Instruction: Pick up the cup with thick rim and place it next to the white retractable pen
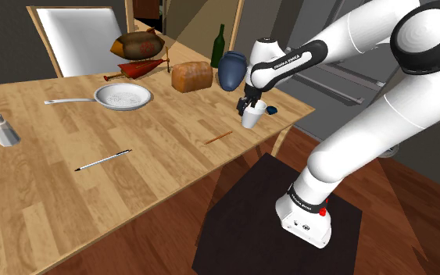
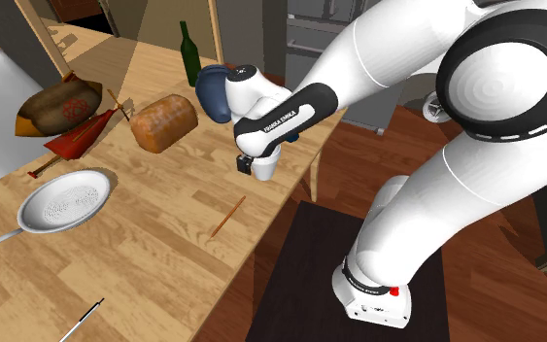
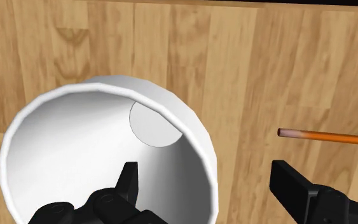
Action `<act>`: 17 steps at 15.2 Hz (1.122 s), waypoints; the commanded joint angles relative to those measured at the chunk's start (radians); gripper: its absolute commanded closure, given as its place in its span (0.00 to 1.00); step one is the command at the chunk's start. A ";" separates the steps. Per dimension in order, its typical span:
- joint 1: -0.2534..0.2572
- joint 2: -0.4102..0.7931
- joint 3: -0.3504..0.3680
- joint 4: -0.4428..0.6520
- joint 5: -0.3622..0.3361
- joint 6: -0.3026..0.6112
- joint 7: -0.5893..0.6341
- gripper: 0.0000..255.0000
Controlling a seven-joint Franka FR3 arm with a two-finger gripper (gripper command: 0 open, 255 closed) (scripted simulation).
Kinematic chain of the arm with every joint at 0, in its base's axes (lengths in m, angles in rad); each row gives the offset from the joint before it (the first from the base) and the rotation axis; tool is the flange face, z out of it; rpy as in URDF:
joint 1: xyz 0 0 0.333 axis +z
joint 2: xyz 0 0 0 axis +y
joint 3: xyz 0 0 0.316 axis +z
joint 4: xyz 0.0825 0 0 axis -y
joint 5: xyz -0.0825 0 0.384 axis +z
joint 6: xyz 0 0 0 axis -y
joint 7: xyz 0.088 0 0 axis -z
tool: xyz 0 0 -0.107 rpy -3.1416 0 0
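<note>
Surface: wooden table [image 1: 155, 168] is carrying every item; a white-seated chair [image 1: 81, 39] is standing at its far side in the shoulder view.
Cup: white cup [image 1: 252, 119] [image 2: 264, 169] [image 3: 75, 146] is standing upright on the table, close to the edge nearest the dark stand [image 1: 241, 226], its thick rim facing up.
Gripper: black gripper [image 1: 250, 103] [image 2: 256, 160] [image 3: 209, 175] is hanging directly over the cup's rim.
Fingers: fingers [image 3: 130, 181] are standing apart, one reaching down inside the cup and the other outside it, with the cup wall running between them. The outer finger is sitting clear of the wall, so nothing is being clamped.
Pen: white pen [image 1: 103, 160] [image 2: 85, 319] is lying flat, well apart from the cup, toward the shoulder view's left.
Pencil: orange pencil [image 1: 218, 137] [image 2: 227, 218] [image 3: 327, 135] is lying between cup and pen, nearer the cup.
Behind cup: blue vase [image 1: 231, 69] [image 2: 213, 92], brown loaf [image 1: 191, 76] [image 2: 163, 121] and green bottle [image 1: 219, 47] [image 2: 190, 53] are standing near each other.
Further off: grey pan [image 1: 123, 97] [image 2: 65, 201] and a shaker [image 1: 4, 130] are resting toward the shoulder view's left.
</note>
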 commanded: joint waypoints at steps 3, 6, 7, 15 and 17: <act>0.000 0.000 0.000 0.000 0.000 0.000 0.000 1.00; 0.000 0.000 0.000 0.000 0.000 0.000 0.000 1.00; 0.000 0.000 0.000 0.000 0.000 0.000 0.000 1.00; 0.004 -0.037 0.003 0.025 0.010 -0.062 -0.012 1.00; 0.005 -0.054 0.005 0.039 0.015 -0.092 -0.018 1.00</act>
